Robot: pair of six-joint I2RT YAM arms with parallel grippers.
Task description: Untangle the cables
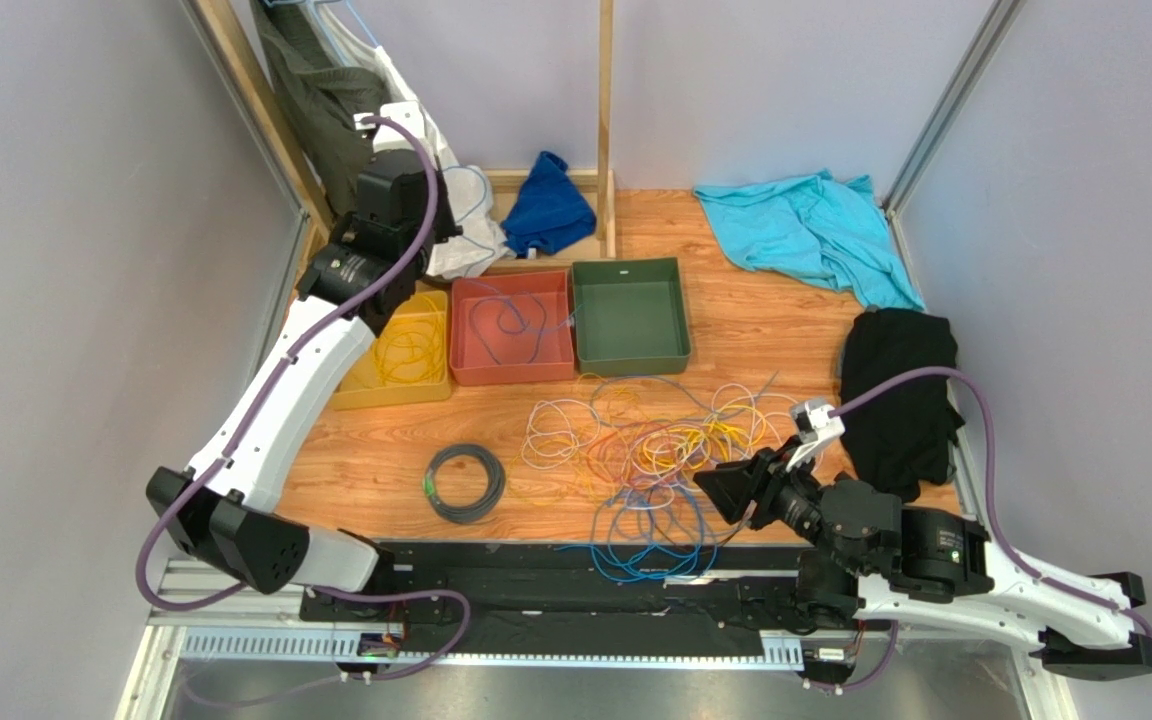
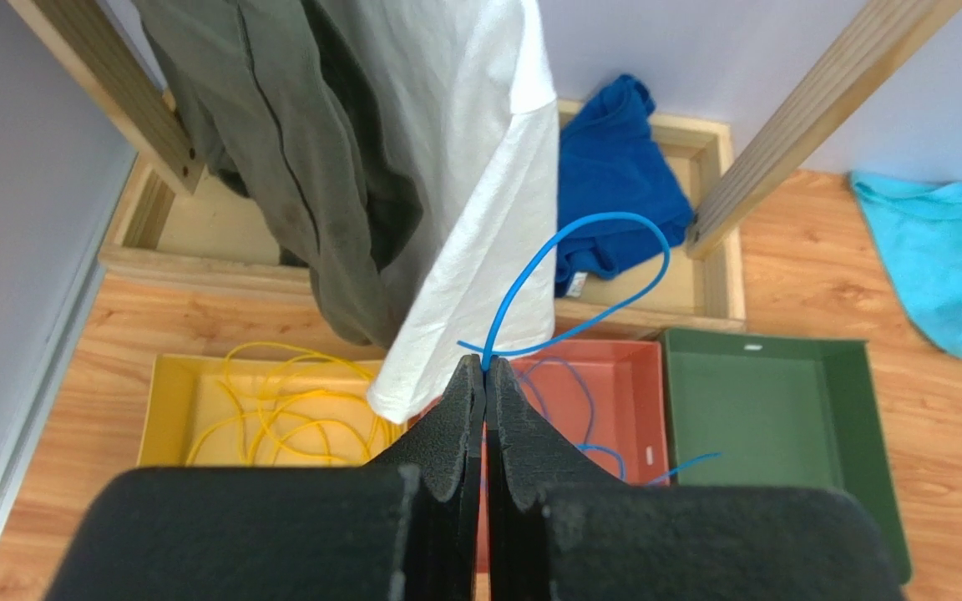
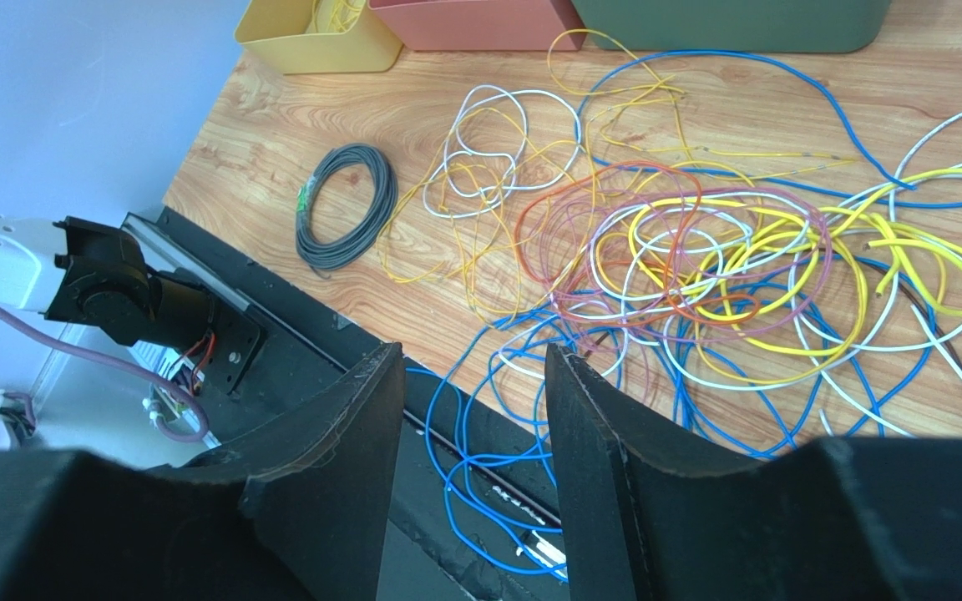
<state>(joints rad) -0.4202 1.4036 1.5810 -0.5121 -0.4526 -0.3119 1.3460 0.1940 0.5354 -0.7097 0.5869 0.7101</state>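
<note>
From above, the tangle (image 1: 657, 450) lies on the table (image 1: 778, 323) near its front edge. Left wrist: the left gripper (image 2: 486, 373) pinches a blue cable (image 2: 599, 232) over the red tray (image 2: 630, 376), so dropping it in seems next. Right wrist: the right gripper (image 3: 471, 376), fingers half apart and empty, hangs above the tangle, where one strand needs singling out

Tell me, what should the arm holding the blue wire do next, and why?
Probably lower a little and open the left gripper, letting go. Its jaws are shut on the thin blue cable, which loops up right above the salmon-red plastic tray. Blue cable already lies in that tray, so this looks like the place to drop it.
</note>
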